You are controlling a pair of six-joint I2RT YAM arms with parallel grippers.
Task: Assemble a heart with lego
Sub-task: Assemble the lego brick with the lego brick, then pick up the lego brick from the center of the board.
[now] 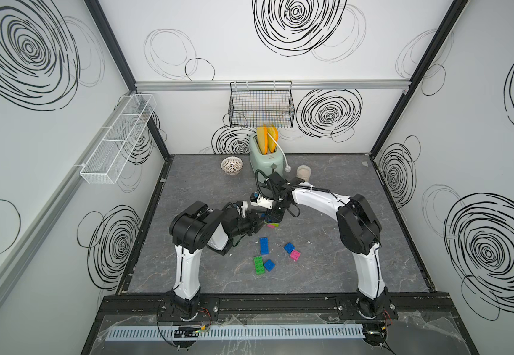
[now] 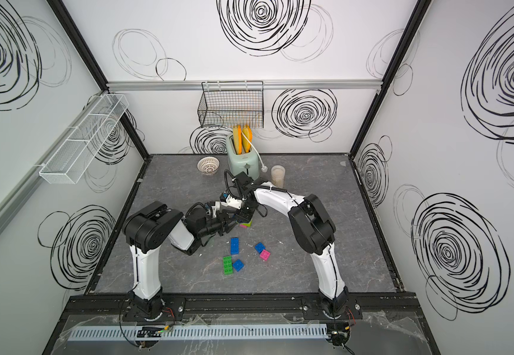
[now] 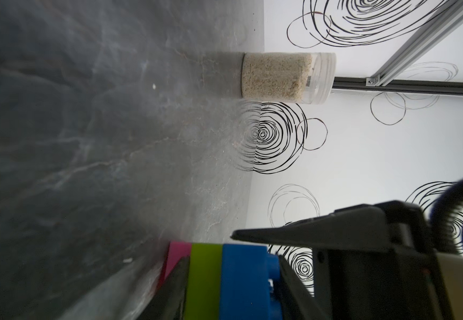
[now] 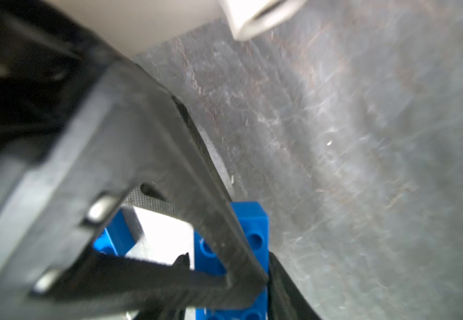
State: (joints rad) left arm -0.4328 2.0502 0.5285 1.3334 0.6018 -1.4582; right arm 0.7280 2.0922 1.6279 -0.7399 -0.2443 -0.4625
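The heart [image 3: 205, 277] is a small stack of pink, lime and blue bricks. My left gripper [image 3: 233, 277] is shut on it, one finger on the pink side and one on the blue studs. In both top views the stack [image 1: 273, 225] [image 2: 246, 224] sits mid-table between the two grippers. My left gripper [image 1: 263, 224] comes in from the left. My right gripper [image 1: 272, 215] hangs right above, and one of its fingers [image 3: 308, 235] lies over the blue brick [image 4: 255, 221]. Blur hides how its jaws stand. Loose lego lies nearer the front: a blue oblong [image 1: 264, 245], a blue square [image 1: 289, 247], a pink brick [image 1: 295, 254], a green brick [image 1: 258, 265] and another blue square [image 1: 269, 265].
At the back stand a mint-green toaster [image 1: 263, 156] holding yellow slices, a white strainer bowl [image 1: 231, 166] and a clear jar of grain [image 1: 304, 172] [image 3: 280, 77]. A black wire basket [image 1: 262, 104] hangs on the back wall and a white mesh shelf [image 1: 117, 141] on the left wall.
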